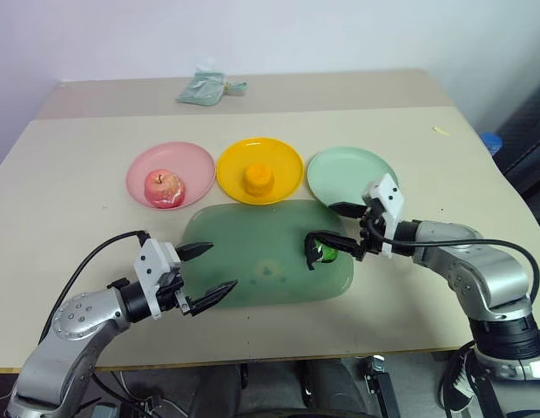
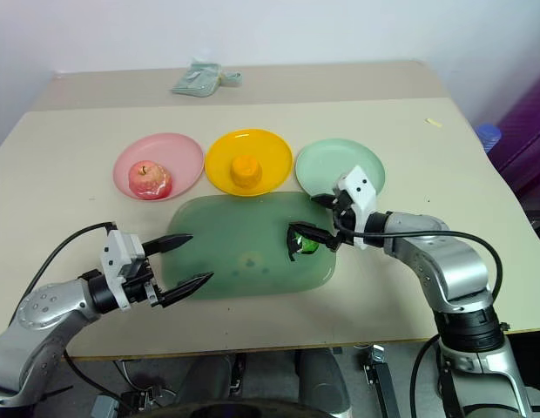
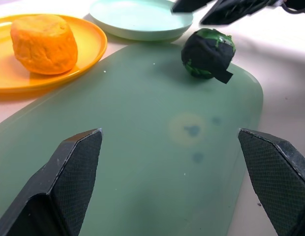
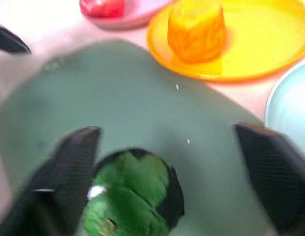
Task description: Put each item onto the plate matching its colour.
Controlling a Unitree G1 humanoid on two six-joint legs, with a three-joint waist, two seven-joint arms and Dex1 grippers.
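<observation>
The dark green vegetable (image 1: 325,252) lies on the right part of the translucent green mat (image 1: 253,261), a little right of the frame's centre in the left eye view; it is round and glossy, with a black patch over part of it, and I can read no writing on it. The right gripper (image 1: 334,226) stands around it with the two black fingers wide apart; whether one fingertip touches it I cannot tell. Above it, the pale mint green plate (image 1: 348,174) is bare; the orange fruit (image 1: 257,179), blunt and matte, sits on the yellow-orange plate (image 1: 287,165); the pinkish-red apple (image 1: 163,187) sits on the pink plate (image 1: 192,161). The left gripper (image 1: 211,272) hovers at the mat's lower left edge, its textured pointed fingers spread and holding nothing. A small pale green packet (image 1: 204,87), crumpled, lies at the upper centre of the beige table (image 1: 70,183).
</observation>
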